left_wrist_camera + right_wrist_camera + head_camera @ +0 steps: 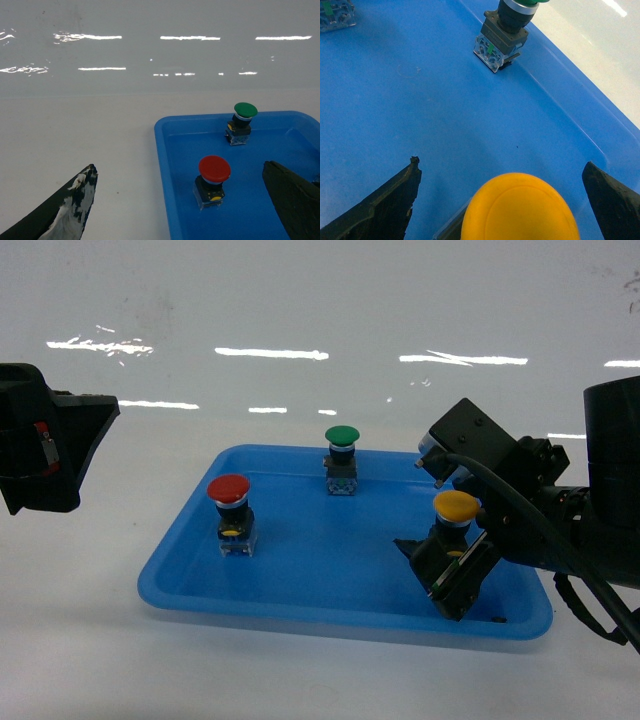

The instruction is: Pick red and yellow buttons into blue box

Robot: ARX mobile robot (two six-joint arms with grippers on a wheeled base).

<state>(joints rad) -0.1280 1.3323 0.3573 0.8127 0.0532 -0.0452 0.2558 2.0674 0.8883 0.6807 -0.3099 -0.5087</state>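
The right hand [500, 200], fingers spread apart, is straddling the yellow button [455, 506] in the tray [190, 585]. The red button [229, 491] is standing on the tray's left.

We see a tray [190, 585] resting on the counter [320, 310], and in it three buttons: one [232, 515] at its left, another [341, 459] by its far edge, the third [452, 525] at its right.
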